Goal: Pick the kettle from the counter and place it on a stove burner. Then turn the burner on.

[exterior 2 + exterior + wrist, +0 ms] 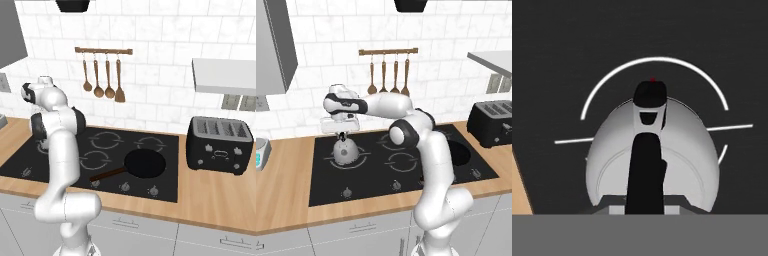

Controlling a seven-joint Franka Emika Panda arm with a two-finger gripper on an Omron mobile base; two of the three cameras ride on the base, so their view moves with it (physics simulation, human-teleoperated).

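The small silver-grey kettle [345,151] stands over the left stove burner [362,161] of the black cooktop [381,172]. I cannot tell whether it rests on the glass or hangs just above it. My gripper [342,135] comes down from above and is shut on the kettle's black arched handle. In the hand view the kettle [682,160] lies inside the burner's white ring [662,59], with its handle [646,170] running up the middle. The wooden counter [283,190] frames the cooktop.
A black frying pan [145,163] sits on the right front burner with its handle pointing left. A black toaster [218,144] stands on the counter to the right. Burner knobs [347,192] line the cooktop's front edge. Wooden utensils [388,75] hang on the wall.
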